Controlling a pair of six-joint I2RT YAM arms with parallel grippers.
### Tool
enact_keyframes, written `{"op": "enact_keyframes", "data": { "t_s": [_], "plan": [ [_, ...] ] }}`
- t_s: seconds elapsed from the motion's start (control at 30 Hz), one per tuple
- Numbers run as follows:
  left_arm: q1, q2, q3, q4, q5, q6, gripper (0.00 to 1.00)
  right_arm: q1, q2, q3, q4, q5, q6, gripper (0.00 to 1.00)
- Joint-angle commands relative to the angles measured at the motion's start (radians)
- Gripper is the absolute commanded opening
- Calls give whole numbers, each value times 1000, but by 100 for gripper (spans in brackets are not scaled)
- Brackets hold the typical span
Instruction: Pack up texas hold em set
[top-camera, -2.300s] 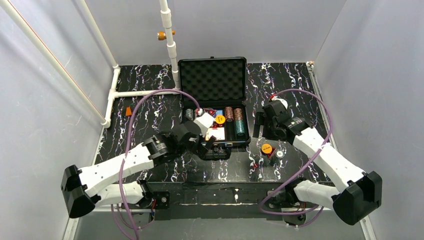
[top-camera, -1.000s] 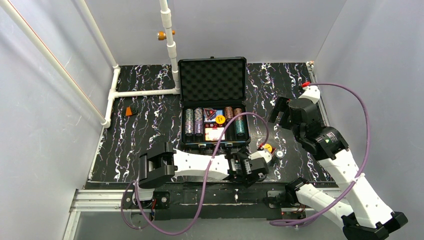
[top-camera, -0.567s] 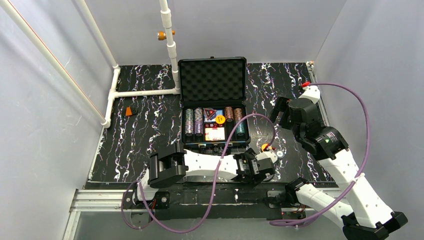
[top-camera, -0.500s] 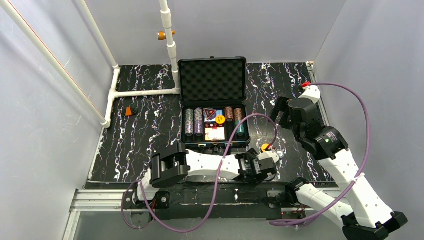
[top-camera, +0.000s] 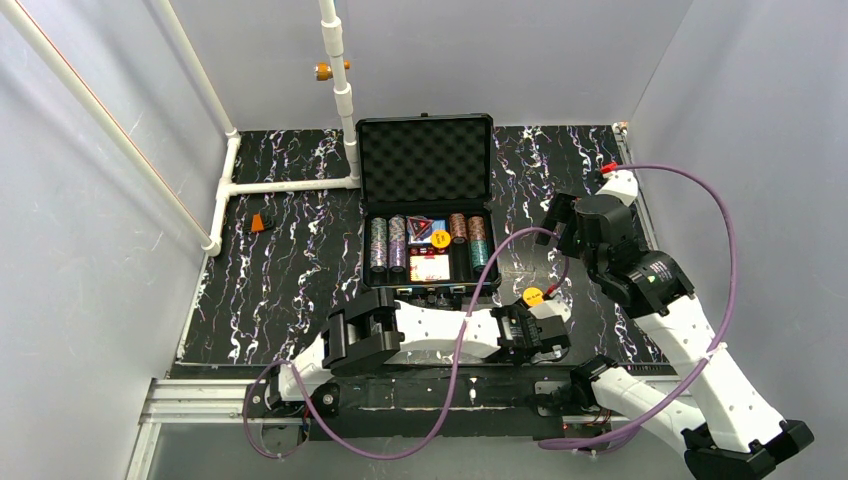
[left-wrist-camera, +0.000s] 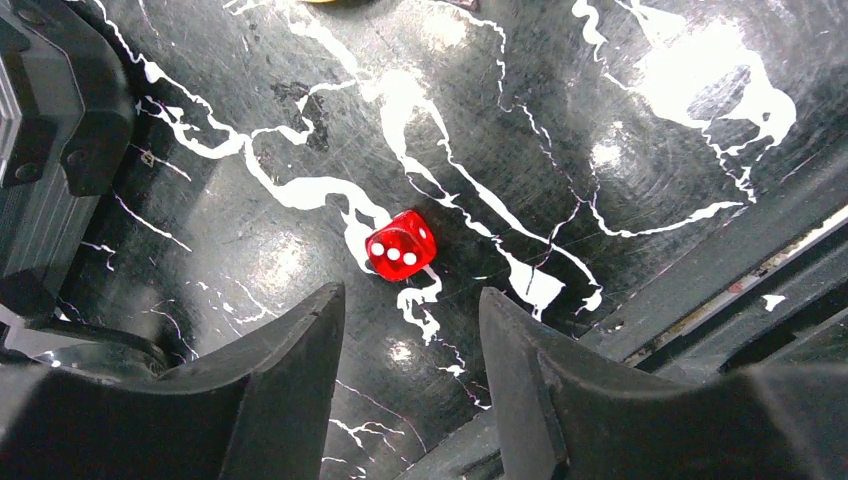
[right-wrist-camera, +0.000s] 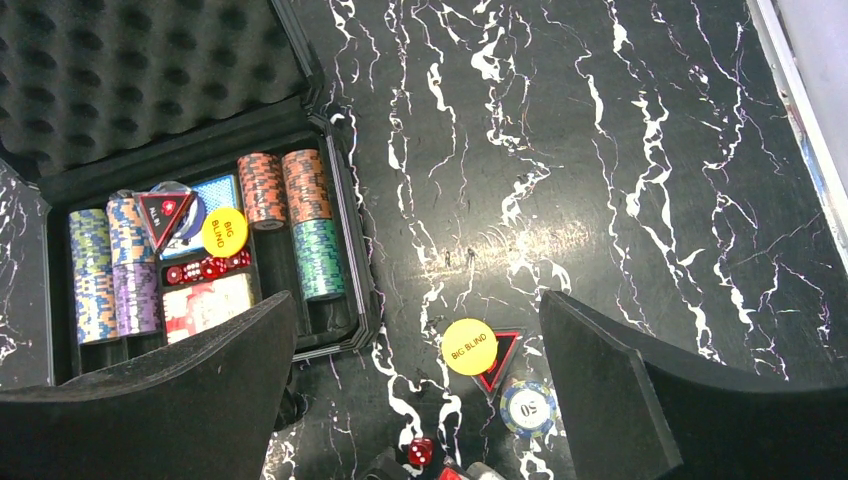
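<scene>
Black marbled worktop (top-camera: 290, 240) here, with the open case (top-camera: 425, 160) dead centre of the overhead shot and its chip rows (right-wrist-camera: 108, 275) already inside. Left jaws sit low at bottom centre, partway open and gripping nothing, and a red die (left-wrist-camera: 401, 245) lies just past the tips, lined up with the gap and touching neither. Right jaws hang wide open and empty right of the case, above a yellow disc (right-wrist-camera: 469, 347) and a loose chip (right-wrist-camera: 528, 408) lying outside it.

The left arm (top-camera: 440, 335) reaches low across rightward, left gripper (left-wrist-camera: 408, 305) partly spread, while the right gripper (right-wrist-camera: 418, 300) hangs high, spread wide.
</scene>
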Motion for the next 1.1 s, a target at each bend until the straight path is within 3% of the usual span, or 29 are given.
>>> {"op": "enact_keyframes", "data": {
  "t_s": [0.0,1.07],
  "plan": [
    [19,2,41,-40,-35,-35,49,-2,2,29,52,4,-10,98],
    [60,41,61,-4,64,-64,34,-2,35,11,78,-25,-21,99]
  ]
}}
